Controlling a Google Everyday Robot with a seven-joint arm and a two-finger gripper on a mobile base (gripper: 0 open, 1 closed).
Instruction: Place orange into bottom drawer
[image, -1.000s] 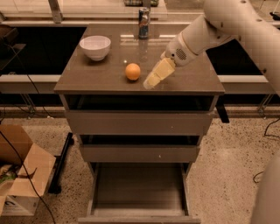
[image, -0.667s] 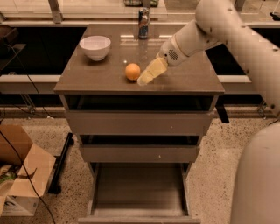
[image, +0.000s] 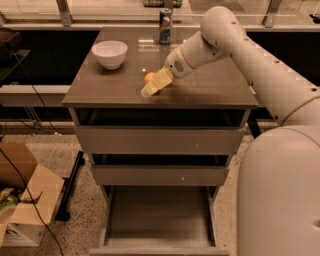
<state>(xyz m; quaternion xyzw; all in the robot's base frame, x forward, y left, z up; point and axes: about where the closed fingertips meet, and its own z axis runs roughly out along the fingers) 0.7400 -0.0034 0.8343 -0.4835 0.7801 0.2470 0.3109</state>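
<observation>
The orange lies on the brown cabinet top, left of the middle, and is mostly hidden behind the gripper. My gripper, with pale yellowish fingers, reaches down and left from the white arm and sits over the orange's near side. The bottom drawer is pulled out below the cabinet, and its flat grey floor shows with nothing in it.
A white bowl stands at the back left of the top. A dark can stands at the back middle. Two shut drawers sit above the open one. An open cardboard box and cables lie on the floor at left.
My gripper has moved left across the top to the orange, which now shows only partly behind the fingers. The orange has not visibly moved.
</observation>
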